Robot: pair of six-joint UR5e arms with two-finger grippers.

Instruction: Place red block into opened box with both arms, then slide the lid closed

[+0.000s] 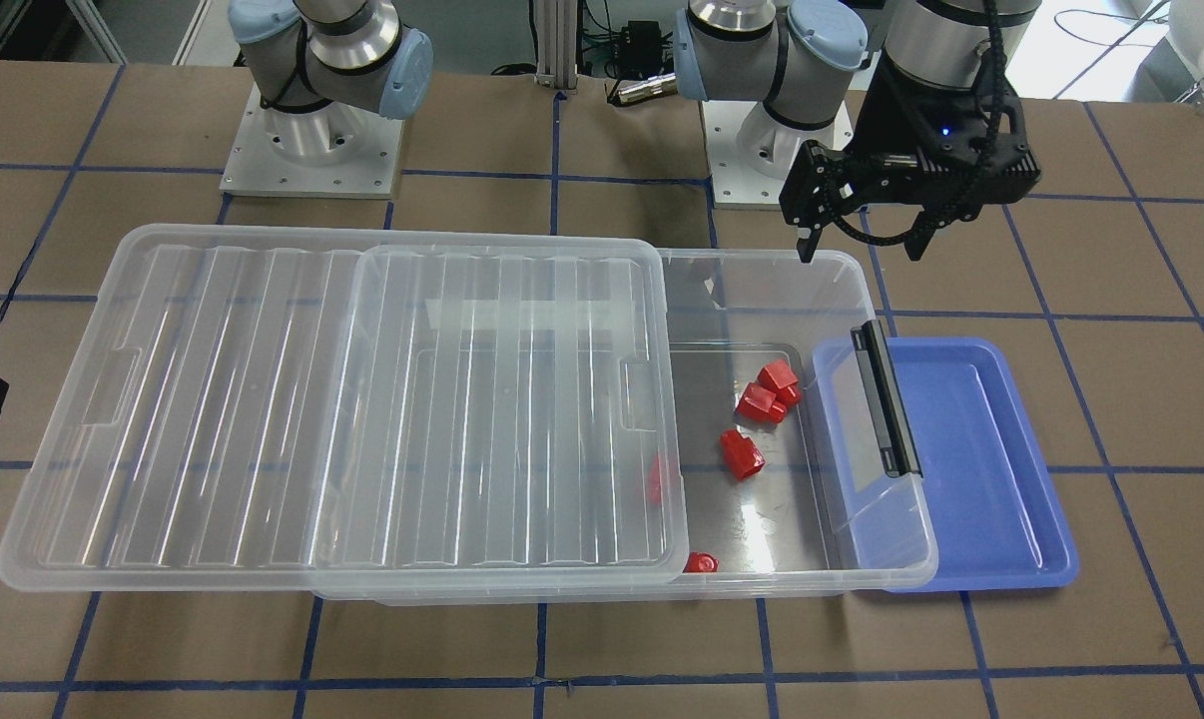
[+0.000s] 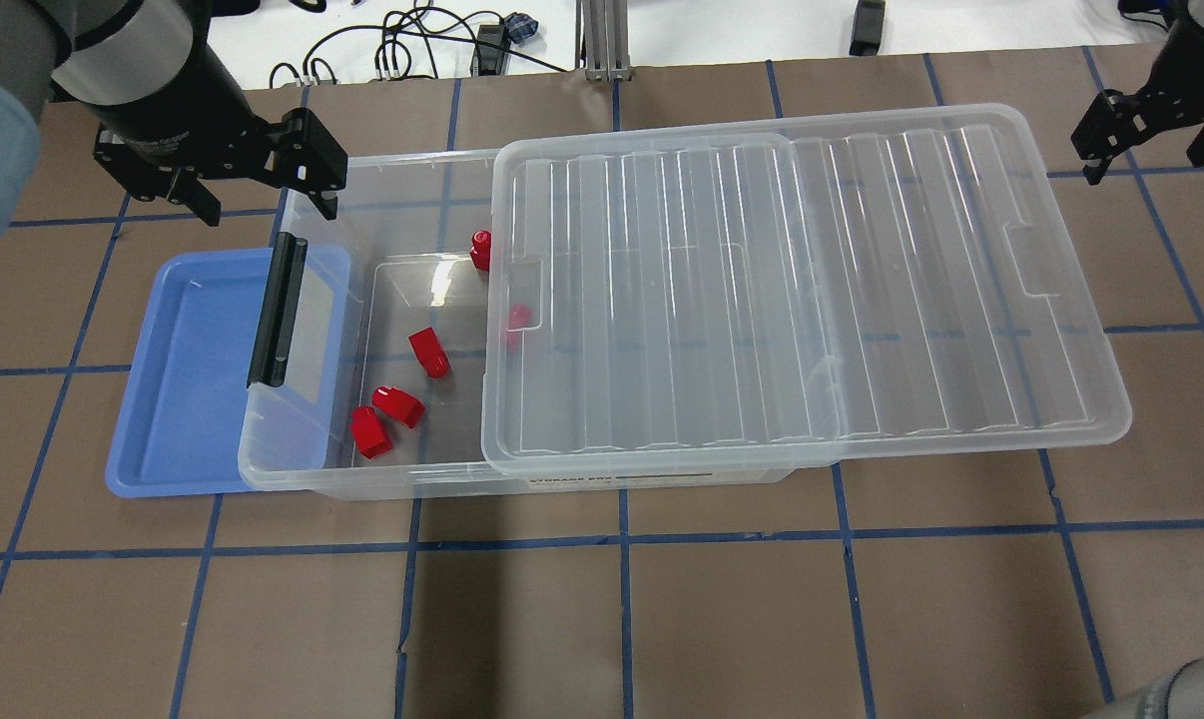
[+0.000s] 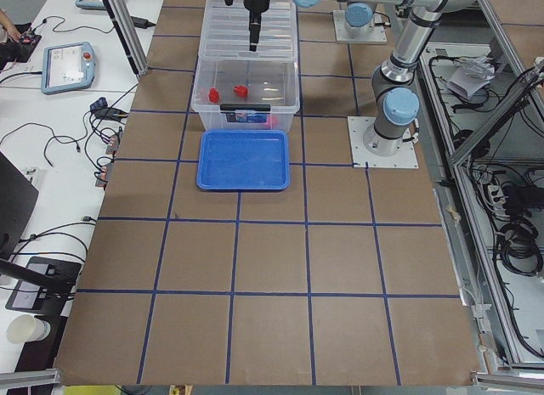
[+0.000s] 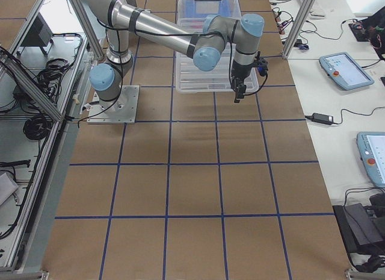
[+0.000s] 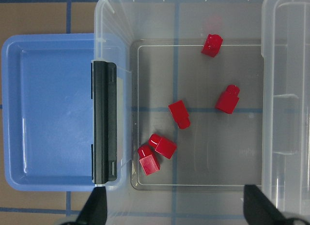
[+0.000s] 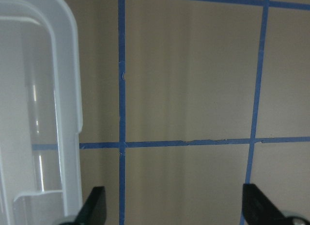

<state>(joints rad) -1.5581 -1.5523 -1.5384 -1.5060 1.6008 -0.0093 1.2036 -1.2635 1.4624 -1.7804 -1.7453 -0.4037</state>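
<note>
Five glossy red plastic blocks [image 2: 429, 353] inside clear plastic storage bin [image 2: 263, 469], centre-left of overhead view. Ribbed clear plastic lid [image 2: 762, 300] covers bin's right part, overhangs right. Likely light, slick, flexy: push its right short end near notch [image 2: 1026, 260]. Left gripper [image 2: 268, 205], right gripper [image 2: 1146, 165]: wide open, empty.

The clear box [image 2: 412, 170] stood uncovered at its black-bar end. The ribbed lid [image 2: 812, 290] lay flat on it, overhanging the box's opposite end. Five red blocks [image 2: 428, 353] lay scattered on the box's floor, one beneath the lid's edge.
</note>
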